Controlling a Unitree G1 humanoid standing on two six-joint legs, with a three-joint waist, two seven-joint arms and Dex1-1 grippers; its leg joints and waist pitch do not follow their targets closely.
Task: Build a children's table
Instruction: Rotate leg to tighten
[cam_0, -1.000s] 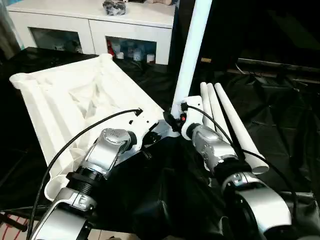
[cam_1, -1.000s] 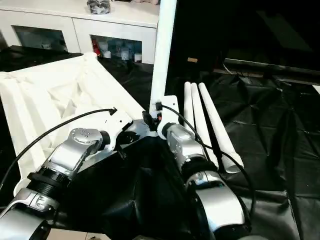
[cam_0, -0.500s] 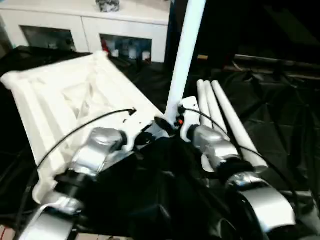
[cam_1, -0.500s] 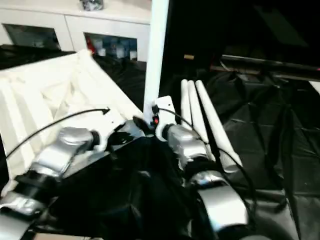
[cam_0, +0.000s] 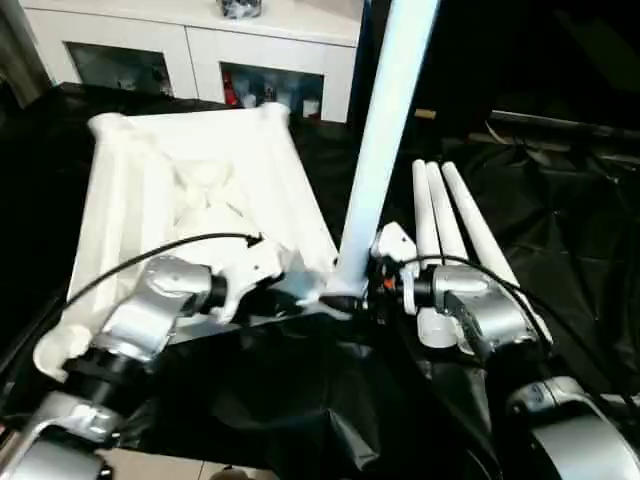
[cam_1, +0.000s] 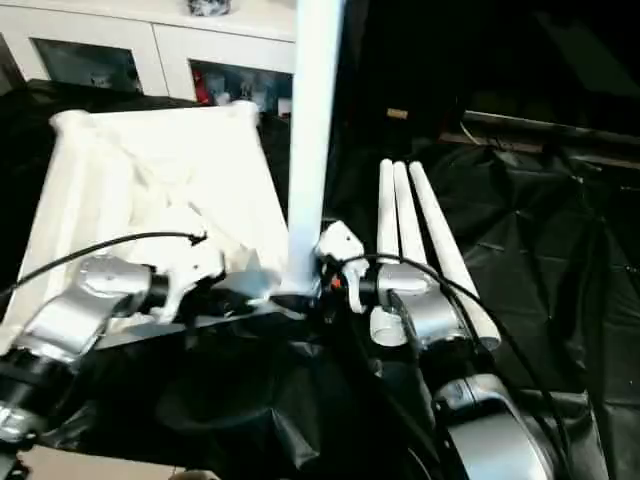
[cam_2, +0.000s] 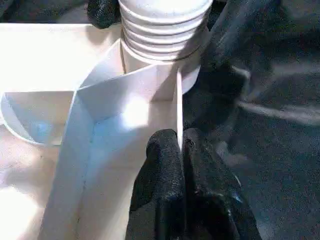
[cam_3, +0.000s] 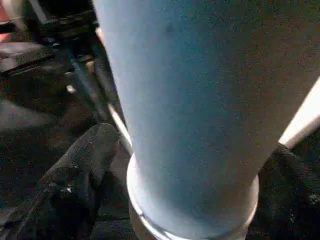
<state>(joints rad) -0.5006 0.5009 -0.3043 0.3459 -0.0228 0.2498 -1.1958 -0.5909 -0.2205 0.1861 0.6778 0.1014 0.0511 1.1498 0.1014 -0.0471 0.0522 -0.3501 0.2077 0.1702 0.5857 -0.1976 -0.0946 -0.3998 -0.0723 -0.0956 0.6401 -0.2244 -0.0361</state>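
Tabletop: lies upside down on the black sheet, ribbed underside up, its near corner right at the fingertips of both grippers.
Left gripper: two black fingers pinched together on a thin upright rib of the tabletop, just short of the corner socket.
Upright leg: stands on end in that near corner socket, directly beyond the left fingertips; its ribbed lower end sits at the socket mouth, and how deep it goes cannot be told.
Right gripper: closed around the base of the upright leg, one black finger showing against the tube.
Spare legs: three, side by side on the sheet, beyond the right gripper.
Cabinet: white, glass doors, well past the tabletop.
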